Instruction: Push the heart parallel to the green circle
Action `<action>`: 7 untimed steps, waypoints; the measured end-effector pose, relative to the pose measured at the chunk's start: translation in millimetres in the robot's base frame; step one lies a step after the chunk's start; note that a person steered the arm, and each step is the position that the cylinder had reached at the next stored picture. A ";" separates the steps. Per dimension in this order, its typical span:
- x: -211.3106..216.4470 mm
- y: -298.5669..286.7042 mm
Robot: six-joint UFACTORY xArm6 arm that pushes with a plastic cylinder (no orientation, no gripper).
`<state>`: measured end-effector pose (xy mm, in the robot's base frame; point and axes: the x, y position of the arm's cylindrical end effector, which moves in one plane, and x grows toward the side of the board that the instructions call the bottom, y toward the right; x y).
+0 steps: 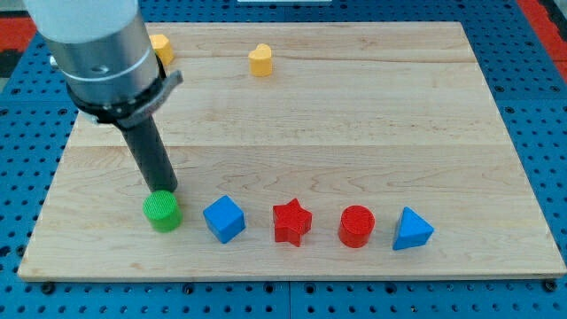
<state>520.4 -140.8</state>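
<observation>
The yellow heart [260,59] sits near the view's top, left of centre. The green circle [162,211] is a short cylinder near the view's bottom left. My tip [166,192] stands just behind the green circle, at its upper edge, touching or almost touching it. The rod slants up to the arm's grey body at the view's top left. The heart lies far from my tip, up and to the right.
A row runs rightward from the green circle: a blue cube [223,218], a red star [291,221], a red cylinder [357,225], a blue triangle [411,229]. Another yellow block [161,47] is partly hidden behind the arm. The wooden board [354,124] ends at a blue pegboard.
</observation>
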 end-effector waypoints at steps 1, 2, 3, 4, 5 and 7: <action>4.5 -1.5; -24.3 -2.7; -81.3 47.9; -158.2 156.5; -239.8 196.5; -234.6 33.3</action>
<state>285.8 -107.6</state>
